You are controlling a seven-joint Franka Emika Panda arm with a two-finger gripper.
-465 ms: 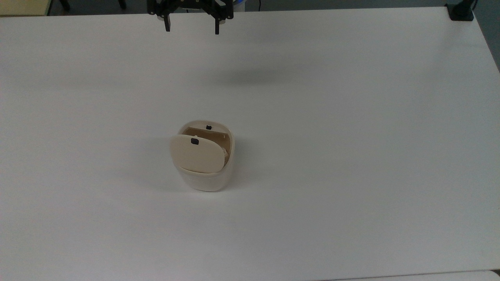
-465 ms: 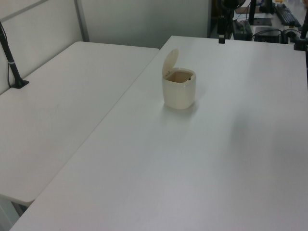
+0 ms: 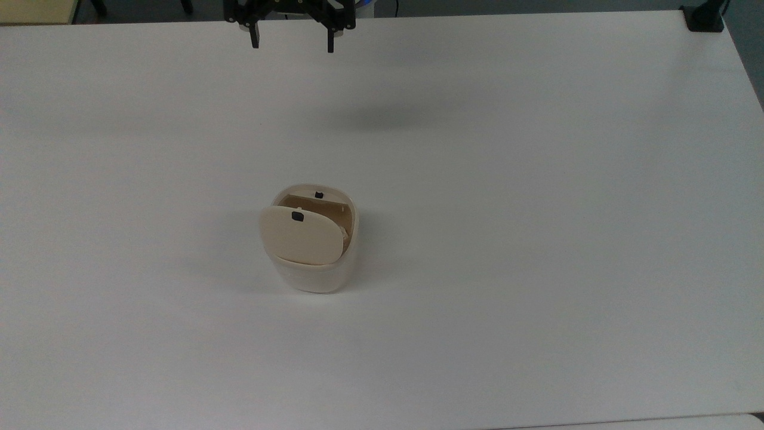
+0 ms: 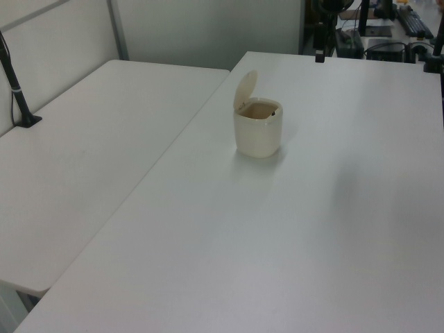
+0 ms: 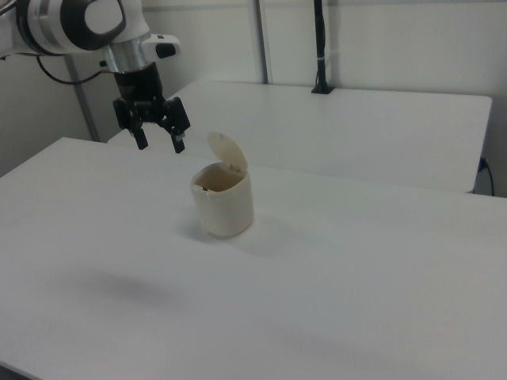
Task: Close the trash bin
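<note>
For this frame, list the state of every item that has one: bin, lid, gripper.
trash bin: upright on the white table, open at the top.
lid: swung up on its hinge, standing nearly upright, not latched.
gripper: open, fingers spread, empty, in the air apart from the bin, touching nothing.

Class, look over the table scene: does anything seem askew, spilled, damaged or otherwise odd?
Nothing is spilled or broken. The trash bin stands upright on the white table, its lid hinged up and open. The pincer hangs open, apart from the bin, near the top view's upper edge.
</note>
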